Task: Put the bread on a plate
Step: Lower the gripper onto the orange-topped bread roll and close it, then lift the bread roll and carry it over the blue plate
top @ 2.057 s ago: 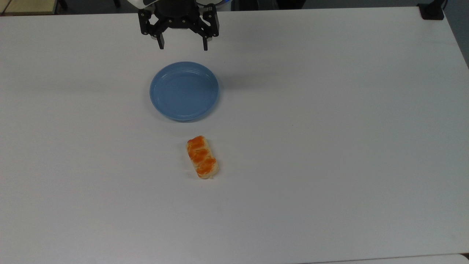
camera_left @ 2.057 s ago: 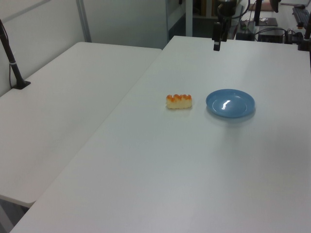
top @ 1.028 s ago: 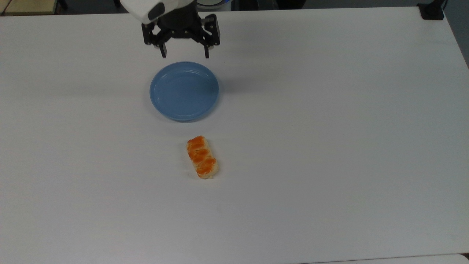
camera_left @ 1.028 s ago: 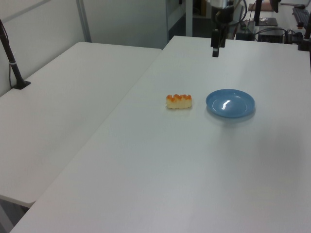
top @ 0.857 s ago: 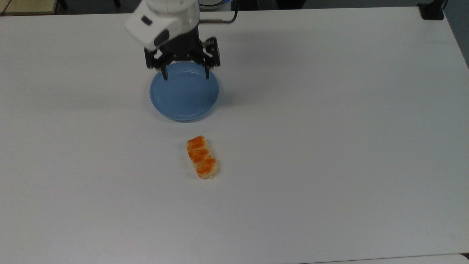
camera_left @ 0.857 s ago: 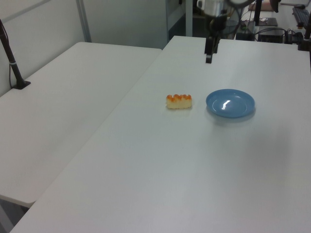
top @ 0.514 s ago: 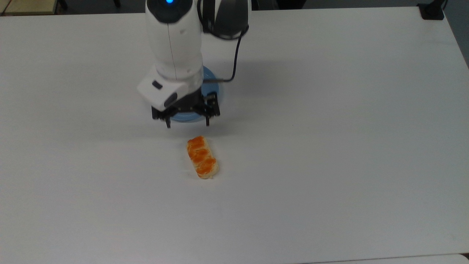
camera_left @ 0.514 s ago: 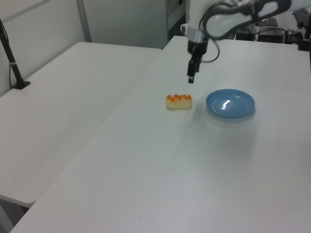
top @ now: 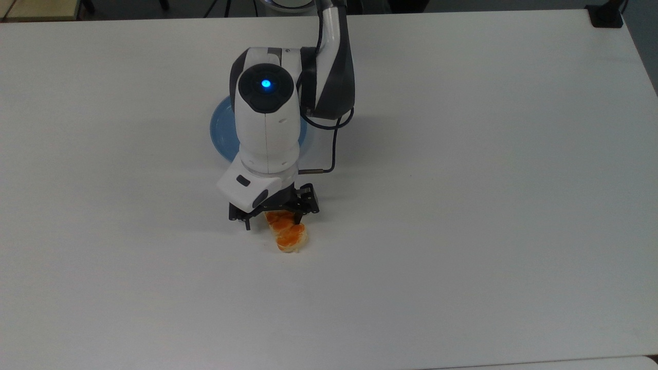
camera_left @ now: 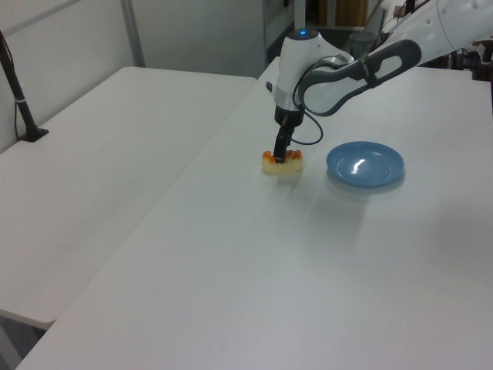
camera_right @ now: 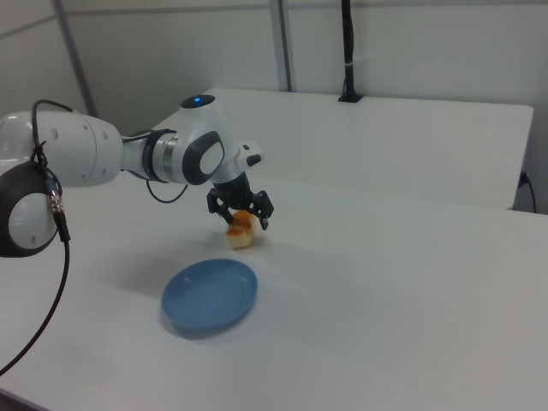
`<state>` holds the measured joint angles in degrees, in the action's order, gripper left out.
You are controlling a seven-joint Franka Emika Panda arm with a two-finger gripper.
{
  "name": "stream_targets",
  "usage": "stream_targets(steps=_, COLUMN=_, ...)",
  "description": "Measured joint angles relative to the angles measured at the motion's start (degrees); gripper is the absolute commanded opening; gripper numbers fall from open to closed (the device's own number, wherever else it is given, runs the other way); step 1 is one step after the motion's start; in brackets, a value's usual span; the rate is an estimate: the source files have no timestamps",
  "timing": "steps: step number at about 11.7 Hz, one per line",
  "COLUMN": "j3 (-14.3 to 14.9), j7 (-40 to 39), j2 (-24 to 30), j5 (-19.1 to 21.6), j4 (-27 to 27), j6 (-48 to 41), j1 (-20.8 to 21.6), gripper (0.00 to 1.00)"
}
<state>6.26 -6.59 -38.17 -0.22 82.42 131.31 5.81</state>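
Observation:
The bread (top: pixel 291 237), a small braided loaf with an orange-brown top, lies on the white table in front of the light-blue plate (top: pixel 218 129). My gripper (top: pixel 274 223) hangs right over the loaf's plate-side half, open, with one finger on each long side. The arm's white wrist covers most of the plate in the top view. In the left view the gripper (camera_left: pixel 280 158) points down onto the bread (camera_left: pixel 291 165), with the plate (camera_left: pixel 365 164) to the left view's right. In the right view the gripper (camera_right: pixel 241 217) straddles the bread (camera_right: pixel 241 236), and the plate (camera_right: pixel 210 295) lies nearer the camera.
A black clamp (top: pixel 606 15) sits on the table's far right corner in the top view. A second white table (camera_left: pixel 100 154) adjoins on the left view's left, with a black post (camera_left: pixel 19 100) on it. A black cable (top: pixel 331 149) loops off the wrist.
The arm has swept from behind the plate, over it, and down onto the bread. The fingers stay open. Bread and plate have not moved.

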Motion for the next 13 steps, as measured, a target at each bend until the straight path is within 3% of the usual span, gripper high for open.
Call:
stream_targets(steps=1, j3=0.0, j7=0.01, j2=-0.43, j5=0.0, j4=-0.59, j6=0.0, j1=0.41, gripper=0.9)
stream_targets(steps=5, j3=0.0, j7=0.41, j2=-0.47, j5=0.0, j4=-0.72, j6=0.0, j1=1.0, gripper=0.26)
stream_targets(steps=8, j3=0.05, j7=0.43, j2=-0.45, j5=0.0, j4=-0.89, j6=0.0, j1=1.09, gripper=0.17)
stream_targets(steps=13, j3=0.46, j7=0.34, j2=2.98, j5=0.01, j4=-0.61, j6=-1.31, j1=0.91, gripper=0.16)
